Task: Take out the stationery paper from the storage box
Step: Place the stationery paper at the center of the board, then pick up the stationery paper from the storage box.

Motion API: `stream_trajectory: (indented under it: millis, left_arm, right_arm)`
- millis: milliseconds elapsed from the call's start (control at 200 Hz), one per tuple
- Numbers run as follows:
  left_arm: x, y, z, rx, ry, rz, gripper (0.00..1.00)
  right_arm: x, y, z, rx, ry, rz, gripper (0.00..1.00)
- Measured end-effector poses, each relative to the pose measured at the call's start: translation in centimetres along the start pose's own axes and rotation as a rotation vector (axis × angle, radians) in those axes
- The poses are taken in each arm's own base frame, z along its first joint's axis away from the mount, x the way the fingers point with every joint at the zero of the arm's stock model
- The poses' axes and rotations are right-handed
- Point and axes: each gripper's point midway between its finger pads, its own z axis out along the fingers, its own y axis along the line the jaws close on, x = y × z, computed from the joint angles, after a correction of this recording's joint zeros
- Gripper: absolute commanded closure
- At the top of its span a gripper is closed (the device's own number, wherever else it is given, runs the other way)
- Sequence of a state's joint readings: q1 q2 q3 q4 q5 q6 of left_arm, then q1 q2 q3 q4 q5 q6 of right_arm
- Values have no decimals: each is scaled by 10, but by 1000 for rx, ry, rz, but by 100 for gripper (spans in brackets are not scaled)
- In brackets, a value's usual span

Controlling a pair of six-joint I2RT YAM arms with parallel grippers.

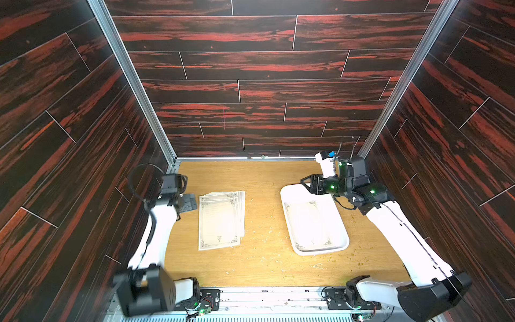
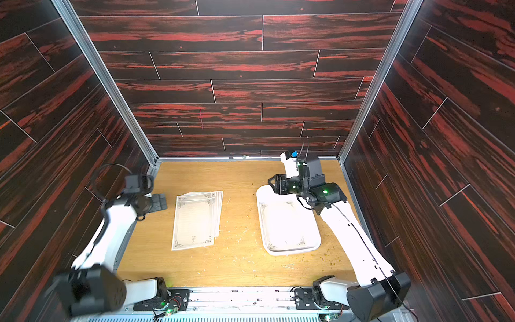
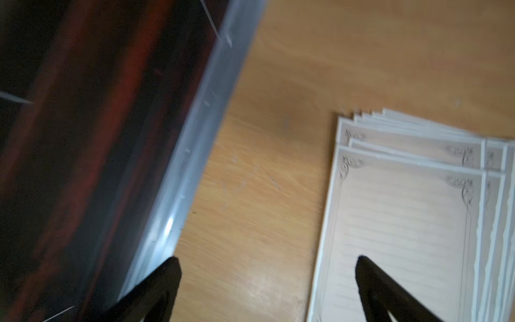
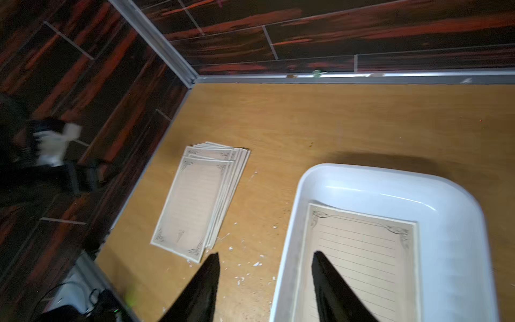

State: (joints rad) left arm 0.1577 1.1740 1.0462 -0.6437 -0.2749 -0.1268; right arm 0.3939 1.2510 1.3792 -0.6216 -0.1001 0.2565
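The white storage box [image 1: 320, 251] [image 2: 289, 252] lies on the right of the wooden table, with one sheet of stationery paper [image 1: 309, 225] [image 4: 362, 251] flat inside it. Several more sheets lie fanned in a pile [image 1: 220, 220] [image 2: 195, 220] [image 3: 404, 212] left of centre. My left gripper [image 1: 189, 202] [image 3: 267, 260] stands open by the pile's far left corner, holding nothing. Over the box's far end my right gripper [image 1: 306, 184] [image 4: 267, 254] is open and empty. One finger is above the boxed sheet, the other above the table.
Dark red-streaked walls close in the table on three sides, with aluminium posts [image 1: 133, 80] at the back corners. Small white scraps [image 4: 256, 263] and greenish crumbs [image 1: 359, 262] are scattered on the table. Both arm bases sit at the front edge.
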Motion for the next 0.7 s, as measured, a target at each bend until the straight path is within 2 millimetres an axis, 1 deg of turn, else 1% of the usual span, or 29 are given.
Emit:
stream_trajectory:
  millis: [60, 125, 190, 251, 291, 376, 451, 521, 576, 641, 701]
  left_arm:
    - [-11, 16, -26, -38, -140, -47, 0]
    - [-19, 28, -54, -51, -277, -94, 0]
    - [-24, 33, -76, -36, -370, -124, 0]
    - [-30, 32, -92, 0, -435, -140, 0]
    - [-35, 28, -101, 41, -472, -142, 0]
    - [-42, 16, -112, 120, -509, -127, 0]
    - [-46, 3, -119, 184, -536, -91, 0]
    - [-48, -12, -129, 242, -567, -35, 0]
    - [-51, -26, -140, 294, -602, 16, 0]
    - [-51, -41, -149, 349, -629, 72, 0]
    - [-52, -53, -158, 395, -647, 118, 0]
  right_arm:
    - [-9, -8, -14, 65, -56, -14, 26]
    - [-19, -13, -32, 115, -115, -37, 23]
    - [-24, -17, -44, 150, -152, -52, 22]
    - [-26, -23, -48, 181, -157, -50, 22]
    - [-26, -30, -46, 204, -147, -42, 22]
    - [-21, -49, -39, 246, -108, -1, 23]
    - [-11, -73, -33, 279, -74, 66, 23]
    - [0, -94, -33, 300, -53, 141, 23]
    - [8, -110, -35, 308, -44, 201, 23]
    - [17, -122, -37, 317, -36, 255, 24]
    - [22, -124, -37, 310, -30, 278, 25]
